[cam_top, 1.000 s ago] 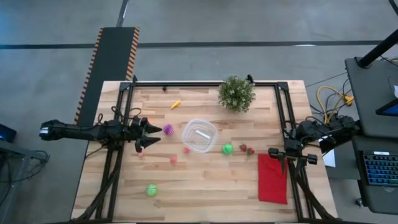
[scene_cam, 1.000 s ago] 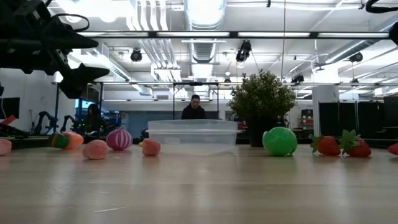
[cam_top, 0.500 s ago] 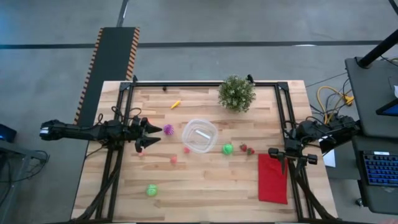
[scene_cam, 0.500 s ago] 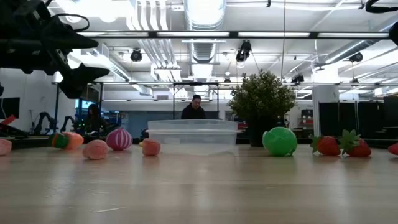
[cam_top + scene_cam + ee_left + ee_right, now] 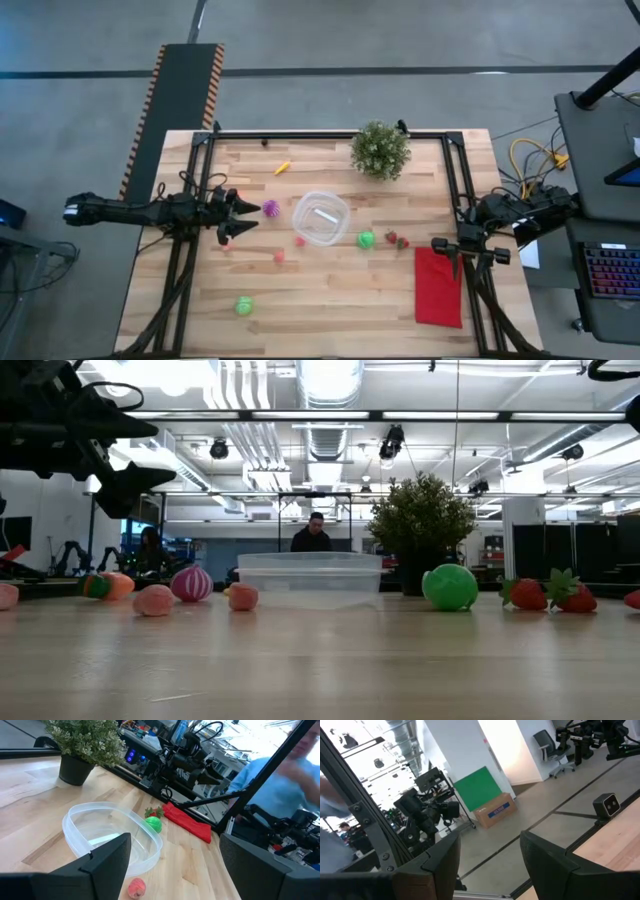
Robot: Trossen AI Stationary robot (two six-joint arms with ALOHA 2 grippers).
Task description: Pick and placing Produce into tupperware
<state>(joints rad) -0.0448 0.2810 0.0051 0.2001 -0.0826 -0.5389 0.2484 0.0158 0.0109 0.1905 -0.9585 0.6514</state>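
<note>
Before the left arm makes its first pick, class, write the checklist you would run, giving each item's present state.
1. Left tool open and holding nothing: ok.
2. Purple toy lies free just ahead of it: ok.
3. Clear bowl upright and without produce: ok.
4. Right tool parked clear at the table's right edge, over the red cloth: ok.
5. Potted plant off the route to the bowl: ok.

Bright toy colours on my pale, striped wooden tabletop (image 5: 330, 290).

My fingers are black. The round clear plastic bowl (image 5: 321, 218) is colourless; at its 9 o'clock lies a purple striped toy (image 5: 270, 208), at 4 o'clock a green round toy (image 5: 366, 239), then two red strawberries (image 5: 397, 239). A flat red cloth (image 5: 438, 288) lies farther out, a leafy green potted plant (image 5: 380, 150) at 1 o'clock.
</note>
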